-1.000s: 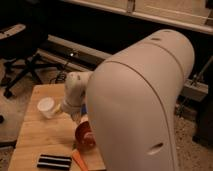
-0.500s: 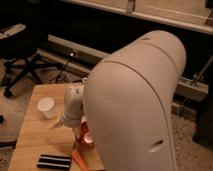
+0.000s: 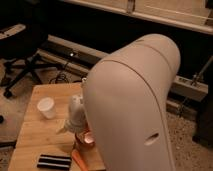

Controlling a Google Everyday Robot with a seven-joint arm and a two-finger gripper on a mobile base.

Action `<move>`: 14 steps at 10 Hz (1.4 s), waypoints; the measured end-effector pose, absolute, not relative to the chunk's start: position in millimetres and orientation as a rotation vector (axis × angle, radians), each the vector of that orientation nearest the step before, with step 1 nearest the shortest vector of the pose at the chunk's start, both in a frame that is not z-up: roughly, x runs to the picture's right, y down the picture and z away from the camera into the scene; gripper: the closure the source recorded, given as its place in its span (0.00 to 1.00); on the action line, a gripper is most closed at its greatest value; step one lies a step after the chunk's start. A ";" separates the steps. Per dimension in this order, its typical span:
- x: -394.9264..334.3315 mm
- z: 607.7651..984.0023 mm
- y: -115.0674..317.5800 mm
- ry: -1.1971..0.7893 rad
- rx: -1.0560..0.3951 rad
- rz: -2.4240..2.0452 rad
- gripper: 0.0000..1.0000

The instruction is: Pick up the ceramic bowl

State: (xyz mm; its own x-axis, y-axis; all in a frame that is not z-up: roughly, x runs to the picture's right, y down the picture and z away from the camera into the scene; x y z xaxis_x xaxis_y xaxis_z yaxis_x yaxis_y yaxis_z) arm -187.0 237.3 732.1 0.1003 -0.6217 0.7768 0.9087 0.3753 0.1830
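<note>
**Your gripper (image 3: 75,129) poised at the ceramic bowl (image 3: 86,139), jaws spread wide**

Your arm's white shell (image 3: 135,110) fills the foreground. On the wooden table (image 3: 35,142), an orange tool (image 3: 79,160) and a black striped block (image 3: 53,161) lie nearest. Just behind them sits the bowl, half hidden by the shell, with the gripper right over its left rim. A white cup (image 3: 46,107) stands farther back on the left, and an office chair (image 3: 20,55) beyond the table.

A large, smooth, off-white rounded arm shell (image 3: 130,100) carries a small dark oval slot (image 3: 151,136) on its side. The narrower white gripper (image 3: 74,122) is at the shell's lower left edge.
</note>
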 end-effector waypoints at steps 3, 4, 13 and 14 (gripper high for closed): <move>-181.4 739.8 245.0 -0.889 -0.396 -1.173 0.20; -182.9 741.9 247.6 -0.887 -0.399 -1.176 0.21; -182.1 753.9 240.5 -0.855 -0.389 -1.105 0.99; -183.4 753.3 236.5 -0.861 -0.364 -1.069 1.00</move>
State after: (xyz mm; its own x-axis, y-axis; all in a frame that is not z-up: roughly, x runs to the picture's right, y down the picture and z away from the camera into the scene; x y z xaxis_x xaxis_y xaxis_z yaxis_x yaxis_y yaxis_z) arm -183.4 236.5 753.3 0.2059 -0.6125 0.7632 0.8765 0.4622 0.1345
